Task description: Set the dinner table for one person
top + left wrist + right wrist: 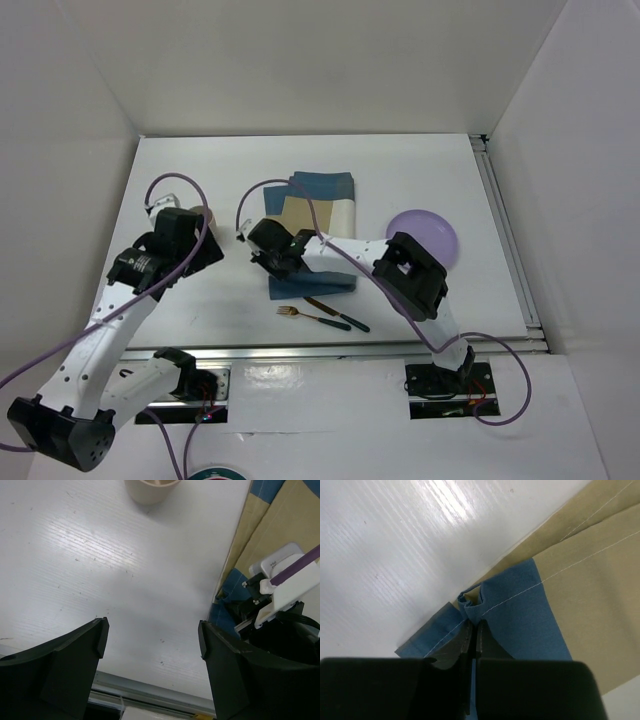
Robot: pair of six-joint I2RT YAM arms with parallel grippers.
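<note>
The right pincer [472,630] is clenched on a blue corner on the left side of the placemat [580,580]. The mat's long way runs from the far side toward the arms. The white worktop [420,165] lies flat right under the mat and spreads out all around it, so I think the mat can slide across it. The left pincer [152,630] hangs wide open and empty, left of the mat.

Your left gripper [152,637] hangs wide open; your right gripper [473,632], arm stretched leftward, is pinched tight on cloth [520,625].
</note>
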